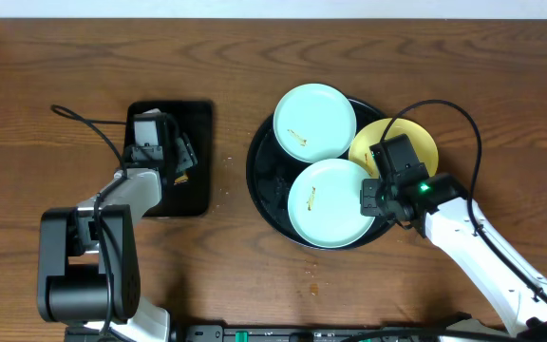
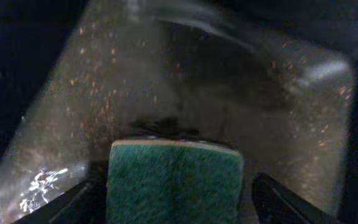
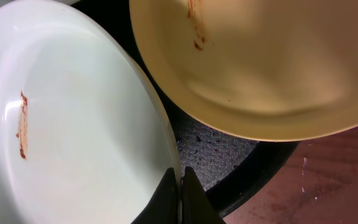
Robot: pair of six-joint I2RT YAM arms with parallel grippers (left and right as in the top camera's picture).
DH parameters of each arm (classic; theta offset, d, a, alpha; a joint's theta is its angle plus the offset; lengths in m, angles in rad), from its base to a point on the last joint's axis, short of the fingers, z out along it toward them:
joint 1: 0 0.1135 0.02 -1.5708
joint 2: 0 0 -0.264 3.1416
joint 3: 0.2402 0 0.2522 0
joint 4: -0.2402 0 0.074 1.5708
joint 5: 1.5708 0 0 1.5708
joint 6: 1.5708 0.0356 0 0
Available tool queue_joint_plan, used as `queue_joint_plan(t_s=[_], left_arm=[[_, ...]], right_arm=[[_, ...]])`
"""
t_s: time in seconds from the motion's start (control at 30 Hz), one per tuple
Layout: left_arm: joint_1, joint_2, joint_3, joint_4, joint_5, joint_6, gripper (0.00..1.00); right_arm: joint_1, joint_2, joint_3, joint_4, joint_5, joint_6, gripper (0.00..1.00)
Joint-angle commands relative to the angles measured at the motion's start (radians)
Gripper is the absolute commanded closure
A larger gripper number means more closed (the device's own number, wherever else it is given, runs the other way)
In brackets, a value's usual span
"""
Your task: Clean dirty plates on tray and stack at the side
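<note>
Black round tray (image 1: 257, 180) on the desk (image 1: 65, 57) holds the far mint plate (image 1: 313, 122), the near mint plate (image 1: 326, 204) and the yellow plate (image 1: 411, 128) at its right rim. The right claw (image 3: 180, 182) is closed, apparently pinching the near mint plate's rim. The left claw (image 2: 176, 196) stands open astride a green sponge (image 2: 174, 180), not touching it.

I count two mint-blue plates (image 1: 313, 122) and one yellow plate (image 1: 420, 142), three in all; one round black tray (image 1: 268, 186); one rectangular black tray (image 1: 198, 122); one green sponge (image 2: 174, 180).
</note>
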Motion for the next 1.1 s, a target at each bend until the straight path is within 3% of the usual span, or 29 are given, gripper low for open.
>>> queue_joint_plan(t_s=[0.0,0.07,0.1,0.2,0.23,0.33,0.37,0.4,0.43,0.47,0.5,0.7,0.73,0.8,0.83,0.87,0.9,0.93,0.97,1.07], left_arm=[[0.003,0.011,0.005,0.031,-0.013,0.003,0.25],[0.002,0.011,0.005,0.072,-0.013,0.01,0.27],[0.002,0.011,0.005,0.087,-0.013,0.01,0.4],[0.002,0.013,0.005,0.081,-0.013,0.01,0.67],[0.002,0.019,0.005,0.077,-0.013,0.01,0.67],[0.002,0.034,0.005,0.077,-0.013,0.01,0.88],[0.002,0.032,0.005,0.077,-0.013,0.01,0.89],[0.002,0.026,0.005,0.077,-0.013,0.013,0.83],[0.002,0.014,0.005,0.075,-0.013,0.035,0.41],[0.002,0.008,0.005,0.072,-0.013,0.046,0.28],[0.002,-0.005,0.005,0.065,-0.013,0.056,0.24],[0.0,-0.015,0.004,-0.045,0.002,0.059,0.22],[0.0,-0.007,0.004,-0.045,0.002,0.059,0.33],[0.0,-0.002,0.004,-0.043,0.001,0.063,0.75],[0.0,-0.002,0.004,-0.043,-0.002,0.063,0.85],[0.0,-0.002,0.004,-0.045,-0.002,0.063,0.89],[0.0,-0.002,0.004,-0.053,-0.002,0.063,0.73],[0.0,-0.003,0.004,-0.065,-0.002,0.063,0.41],[0.0,-0.003,0.004,-0.084,-0.002,0.062,0.36],[0.0,-0.002,0.004,-0.18,-0.001,0.041,0.35]], right_arm=[[0.01,0.0,0.002,0.004,0.007,0.009,0.99],[0.01,0.0,0.002,0.002,0.006,0.009,0.99],[0.01,0.0,0.002,0.0,0.006,0.009,0.99],[0.01,0.0,0.002,-0.013,0.006,0.009,0.99],[0.01,0.0,0.002,-0.02,0.004,0.009,0.99],[0.01,0.0,0.002,-0.023,0.003,0.009,0.99],[0.01,0.0,0.002,-0.021,0.003,0.01,0.99],[0.01,0.0,0.002,-0.02,0.003,0.01,0.99],[0.01,-0.001,0.002,-0.02,0.003,0.009,0.99],[0.01,-0.001,0.002,-0.02,0.002,0.009,0.99],[0.01,-0.001,0.002,-0.022,0.002,0.009,0.99],[0.01,-0.001,0.002,-0.024,-0.005,0.014,0.99],[0.01,-0.001,0.002,-0.023,-0.006,0.017,0.99],[0.01,-0.001,0.002,-0.016,-0.009,0.016,0.99],[0.01,-0.001,0.002,-0.014,-0.009,0.016,0.99],[0.01,-0.001,0.002,-0.016,-0.009,0.016,0.99],[0.01,-0.001,0.002,-0.031,-0.03,0.016,0.97],[0.01,-0.001,0.002,-0.05,-0.048,0.016,0.97],[0.01,-0.001,0.002,-0.063,-0.053,0.016,0.97],[0.01,0.0,-0.002,-0.087,-0.049,0.016,0.97]])
